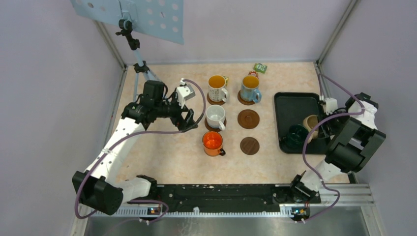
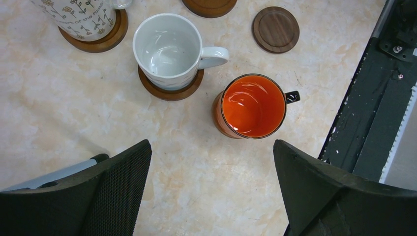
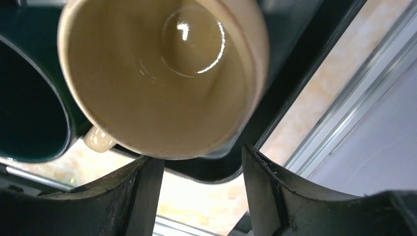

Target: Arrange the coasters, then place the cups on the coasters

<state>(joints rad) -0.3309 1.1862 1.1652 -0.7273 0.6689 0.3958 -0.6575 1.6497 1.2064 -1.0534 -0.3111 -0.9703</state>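
The left arm [image 1: 118,142] stretches from the near-left corner of the table [image 1: 172,162] toward its middle, left gripper [image 2: 211,152] tilted forward and down, jaws spread wide. The right arm [image 1: 351,142] folds by the right edge, right gripper [image 3: 199,157] jaws partly apart.

Table [image 1: 162,162] cream, marbled pale orange; coasters [image 1: 250,145] dark brown, wood-grained; patterned mug [image 1: 217,88] white with small flower print, orange inside; blue mug [image 1: 248,92] light blue, orange inside; white mug [image 1: 215,117] plain; orange mug [image 1: 213,143] glossy; beige mug [image 3: 162,73]; green mug [image 1: 296,136] dark; tray [image 1: 295,101] black.
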